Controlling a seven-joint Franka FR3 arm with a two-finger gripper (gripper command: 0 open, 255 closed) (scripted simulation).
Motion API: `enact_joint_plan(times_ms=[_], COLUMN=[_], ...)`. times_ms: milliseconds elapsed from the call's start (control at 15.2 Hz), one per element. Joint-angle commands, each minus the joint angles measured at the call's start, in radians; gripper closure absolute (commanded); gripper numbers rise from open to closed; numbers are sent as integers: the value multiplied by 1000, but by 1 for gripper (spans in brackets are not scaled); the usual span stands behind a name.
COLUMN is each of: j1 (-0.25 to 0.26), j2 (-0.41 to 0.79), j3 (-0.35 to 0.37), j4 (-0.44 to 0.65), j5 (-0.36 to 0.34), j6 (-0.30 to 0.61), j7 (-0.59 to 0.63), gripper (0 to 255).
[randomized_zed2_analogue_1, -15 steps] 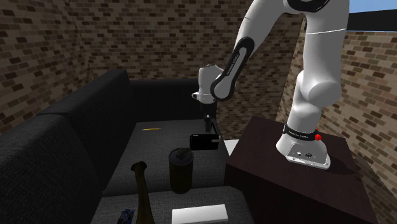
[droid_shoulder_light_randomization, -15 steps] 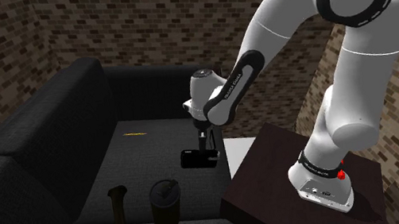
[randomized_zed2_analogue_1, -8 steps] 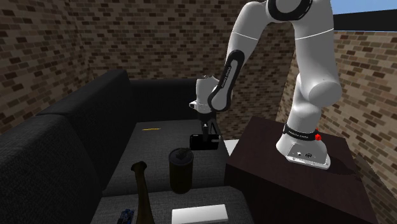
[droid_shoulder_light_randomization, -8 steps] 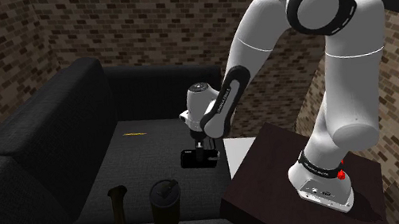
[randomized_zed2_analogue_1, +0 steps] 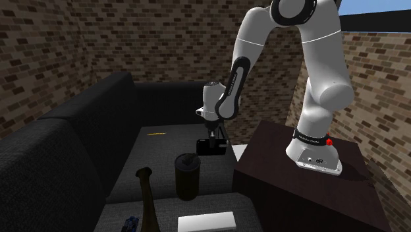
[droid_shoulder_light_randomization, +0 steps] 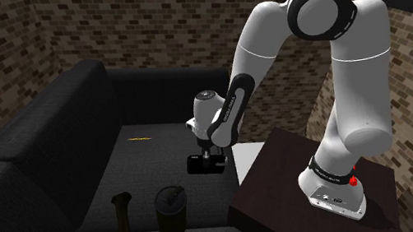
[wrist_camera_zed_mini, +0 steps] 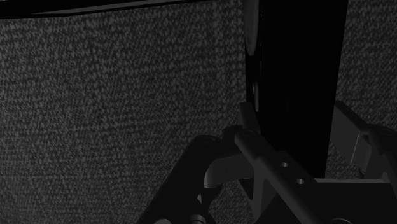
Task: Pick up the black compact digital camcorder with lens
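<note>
The black camcorder [droid_shoulder_light_randomization: 203, 165] [randomized_zed2_analogue_1: 208, 147] sits on the dark sofa seat [droid_shoulder_light_randomization: 133, 167], close to the seat's edge beside the stand. My gripper [droid_shoulder_light_randomization: 209, 158] [randomized_zed2_analogue_1: 214, 141] points straight down onto its top. In the wrist view the camcorder [wrist_camera_zed_mini: 296, 76] is a black slab running up between my two fingers [wrist_camera_zed_mini: 254, 153]. The fingers press against its two sides, so the gripper [wrist_camera_zed_mini: 299, 159] is shut on it. The camcorder still rests on the cushion.
A dark cup [droid_shoulder_light_randomization: 170, 212] [randomized_zed2_analogue_1: 187, 176] and a tall dark bottle [droid_shoulder_light_randomization: 123, 231] [randomized_zed2_analogue_1: 146, 198] stand on the seat nearer the cameras. A yellow pencil [droid_shoulder_light_randomization: 140, 136] lies farther back. A white box [randomized_zed2_analogue_1: 206, 221] lies at the front. The sofa back [droid_shoulder_light_randomization: 49, 133] rises along the shoulder view's left.
The arm folded lower and brought the gripper down over the camcorder. The fingers, apart before, have closed onto its sides. The camcorder has not moved.
</note>
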Motion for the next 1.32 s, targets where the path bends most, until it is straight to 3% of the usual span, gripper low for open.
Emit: enact_joint_plan(times_ms=[0,330,1254], j1=[0,0,-12], j2=[2,2,-221], j3=[0,0,16], j4=[1,0,-38], j5=[0,0,21], j6=[1,1,-183], j7=[0,1,-14], gripper=[255,255,255])
